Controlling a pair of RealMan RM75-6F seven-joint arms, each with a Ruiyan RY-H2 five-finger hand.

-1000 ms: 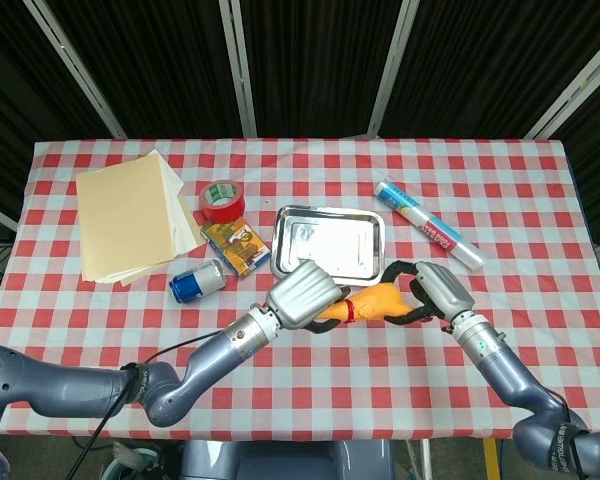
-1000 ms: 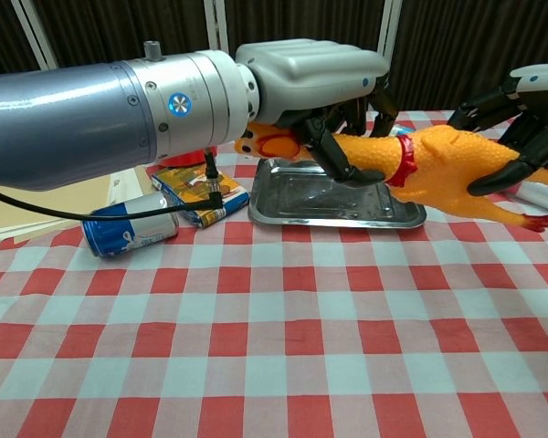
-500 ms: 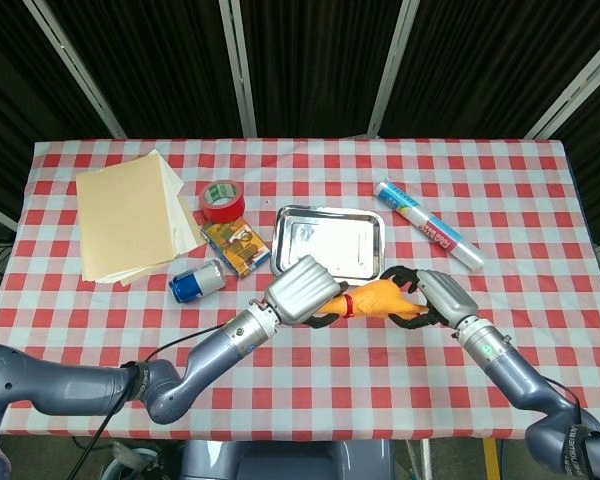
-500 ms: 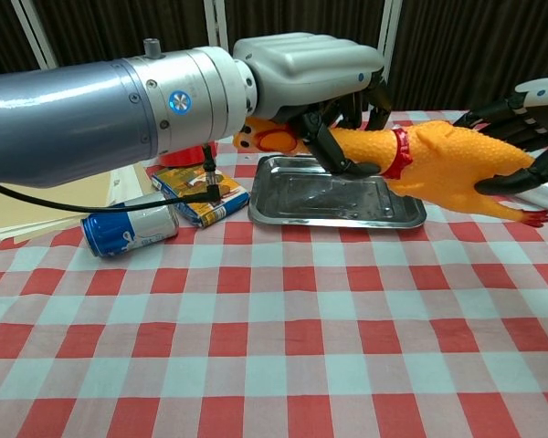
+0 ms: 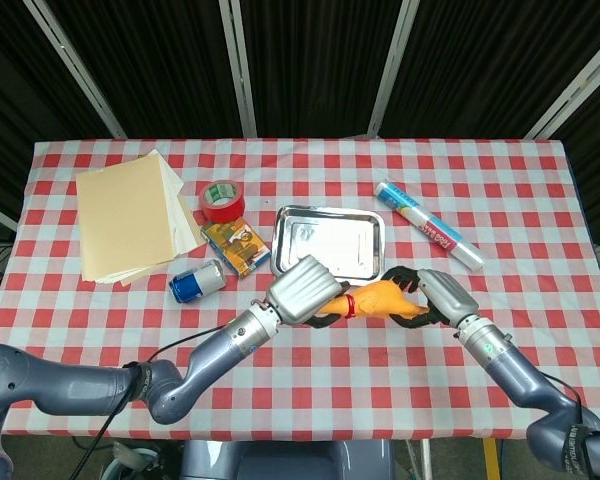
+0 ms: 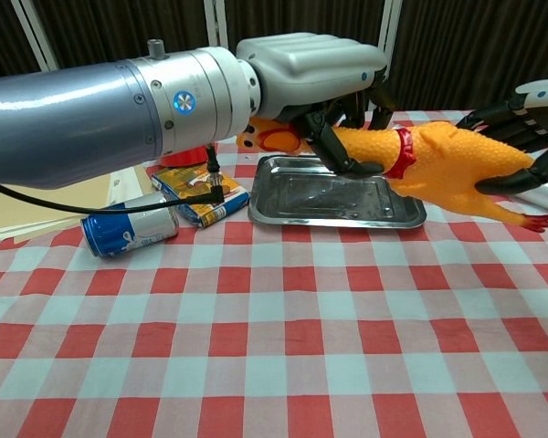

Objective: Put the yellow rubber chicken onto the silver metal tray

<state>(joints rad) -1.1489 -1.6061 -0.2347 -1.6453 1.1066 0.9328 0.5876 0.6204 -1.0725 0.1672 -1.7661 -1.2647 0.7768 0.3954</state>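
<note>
the left hand [image 6: 310, 78] grips the rubber chicken [image 6: 438, 164] around its neck, dark fingers [image 6: 342, 155] curled under it, and holds it in the air above the checked worktop [image 6: 274, 347]. the chicken's head pokes out on the far side of that hand; its body stretches away toward the right hand [image 5: 435, 295], whose fingers lie spread against the tail end; whether they actually grip it cannot be told. the metal tray [image 5: 330, 242] sits just beyond both hands, with nothing in it. further out past the left hand lie a blue can [image 5: 197, 282], a small box [image 5: 235, 247], a roll of red tape [image 5: 221, 200] and a stack of paper [image 5: 130, 215]. a plastic-wrapped roll [image 5: 428, 225] lies beyond the right hand.
</note>
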